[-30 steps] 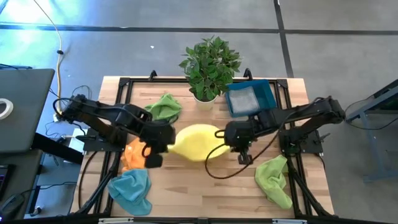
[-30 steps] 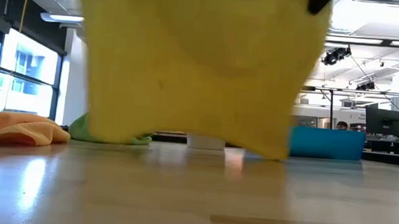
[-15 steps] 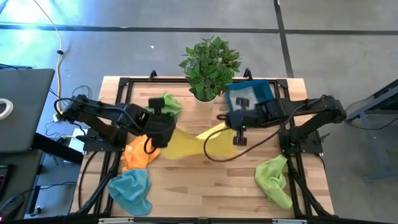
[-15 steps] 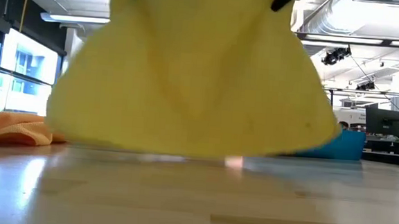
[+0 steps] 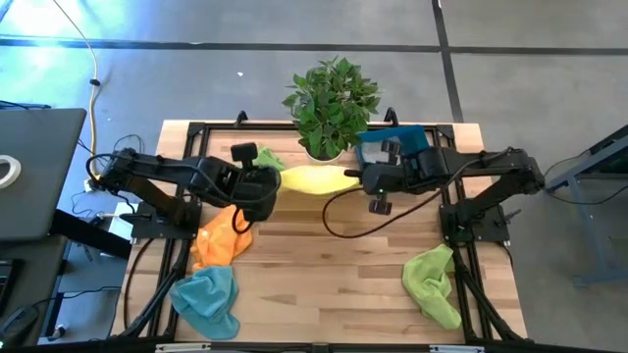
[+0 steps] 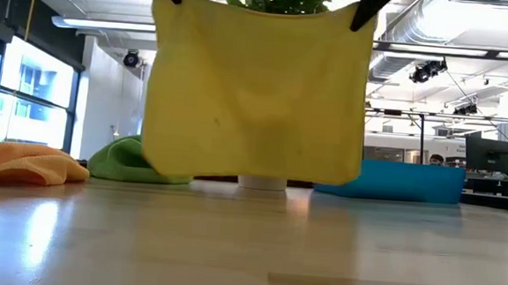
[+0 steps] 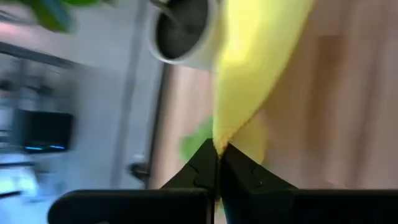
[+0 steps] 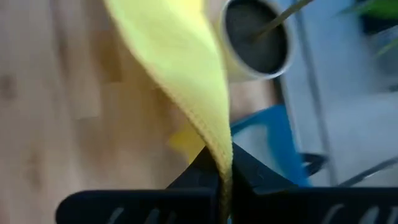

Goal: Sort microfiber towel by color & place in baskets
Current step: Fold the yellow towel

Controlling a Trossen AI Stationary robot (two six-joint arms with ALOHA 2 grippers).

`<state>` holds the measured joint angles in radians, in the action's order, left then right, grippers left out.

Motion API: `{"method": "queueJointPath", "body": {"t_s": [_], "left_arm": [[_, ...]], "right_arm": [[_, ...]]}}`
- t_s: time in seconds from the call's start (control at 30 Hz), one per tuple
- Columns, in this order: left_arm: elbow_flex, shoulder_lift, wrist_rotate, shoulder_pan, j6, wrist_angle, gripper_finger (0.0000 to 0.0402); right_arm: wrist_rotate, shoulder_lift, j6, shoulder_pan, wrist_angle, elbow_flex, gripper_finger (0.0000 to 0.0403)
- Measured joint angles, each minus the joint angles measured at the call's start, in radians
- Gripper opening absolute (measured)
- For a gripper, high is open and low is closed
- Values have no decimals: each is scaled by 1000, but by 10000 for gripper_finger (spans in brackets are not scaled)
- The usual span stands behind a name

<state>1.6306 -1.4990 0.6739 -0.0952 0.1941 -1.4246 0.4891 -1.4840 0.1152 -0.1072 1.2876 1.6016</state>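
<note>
Jaws of both grippers are clamped tight on the yellow towel (image 6: 257, 90): left gripper (image 7: 218, 163) on one top corner, right gripper (image 8: 222, 167) on the other. We see the cloth stretched between them, hanging flat above the table (image 5: 324, 284), lower edge clear of the wood, just in front of the white plant pot (image 6: 262, 182). Teal basket (image 6: 411, 181) sits behind, near the right gripper. Front half of table is open between the orange towel (image 5: 218, 243), blue towel (image 5: 206, 299) & green towel (image 5: 432, 279). We read no labels.
</note>
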Motion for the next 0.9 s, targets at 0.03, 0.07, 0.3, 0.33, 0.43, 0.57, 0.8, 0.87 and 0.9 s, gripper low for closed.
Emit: {"method": "queueJointPath", "body": {"t_s": [0.03, 0.07, 0.3, 0.33, 0.43, 0.57, 0.8, 0.87, 0.9], "left_arm": [[0, 0, -48, 0, 32, -2, 0], [-5, 0, -91, -1, 67, 2, 0], [-196, -13, -264, -71, 233, 110, 0], [-234, -19, -280, -84, 248, 139, 0], [-316, -49, -339, -127, 283, 256, 0], [-362, -117, -448, -184, 304, 393, 0], [-365, -233, -658, -206, 301, 466, 0], [-364, -258, -713, -205, 300, 496, 0], [-365, -264, -736, -207, 291, 494, 0]], "right_arm": [[-26, -1, 21, -6, -4, -13, 0], [-55, -1, 43, -14, -10, -35, 0], [-193, -5, 164, -115, -155, -318, 0], [-215, -5, 184, -130, -192, -352, 0], [-317, -5, 238, -174, -328, -444, 0], [-459, -5, 291, -227, -482, -526, 0], [-581, -4, 364, -269, -590, -583, 0], [-625, -4, 383, -268, -588, -588, 0], [-653, -6, 382, -268, -589, -589, 0]]}}
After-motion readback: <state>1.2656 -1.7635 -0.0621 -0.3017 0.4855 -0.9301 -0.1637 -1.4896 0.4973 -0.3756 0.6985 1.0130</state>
